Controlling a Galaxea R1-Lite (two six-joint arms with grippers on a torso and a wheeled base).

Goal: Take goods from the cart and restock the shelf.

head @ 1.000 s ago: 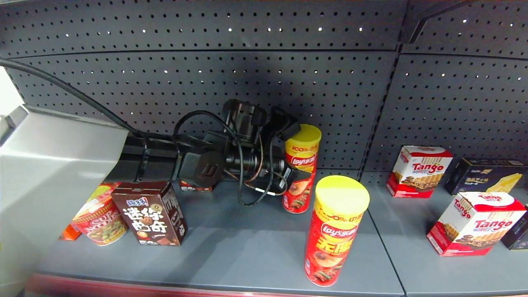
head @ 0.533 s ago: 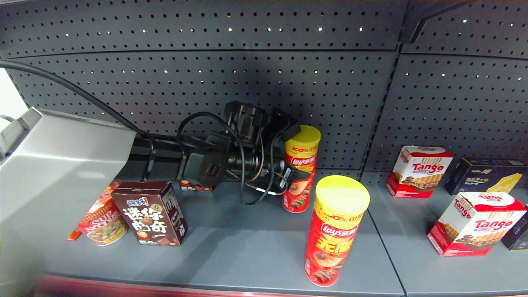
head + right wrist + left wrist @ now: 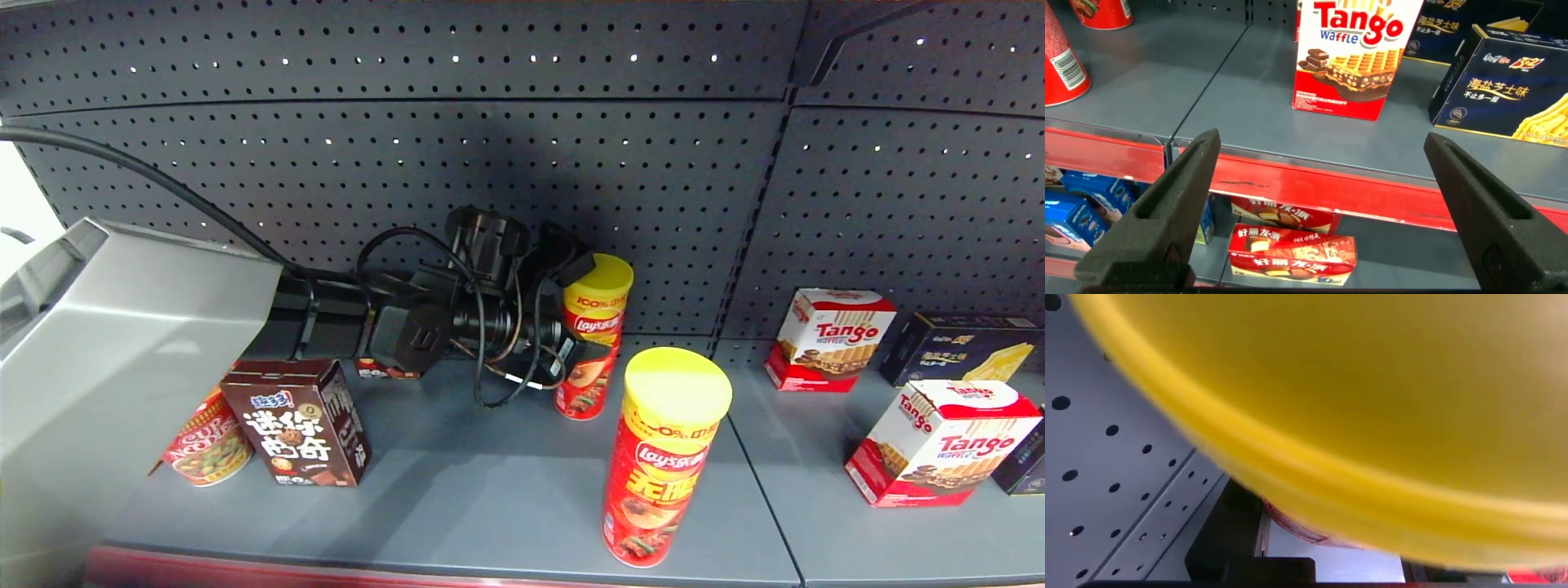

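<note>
Chip can [image 3: 600,309] — red, yellow lid

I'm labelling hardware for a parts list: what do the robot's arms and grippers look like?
The left arm has a silver-grey boxy casing, then black joints with looping black cables to a black left gripper. The right gripper has two black wedge-shaped fingers.

Grey metal shelf [image 3: 490,498], two decks butted at a seam, perforated panel behind; 12 o'clock taken toward that panel.

Left deck:
- The front chip can [image 3: 665,457] stands upright at 6 o'clock, near the front lip.
- The rear chip can [image 3: 592,335] is at its 11 o'clock, close to the panel and leaning slightly.
- The brown biscuit box [image 3: 298,425] and the noodle cup [image 3: 200,445] are at 9 o'clock, side by side.

Right deck, 3 o'clock:
- The front wafer box [image 3: 939,441] is forward, the rear wafer box [image 3: 833,339] behind it.
- A dark box [image 3: 963,347] sits just beside the rear one.
</note>
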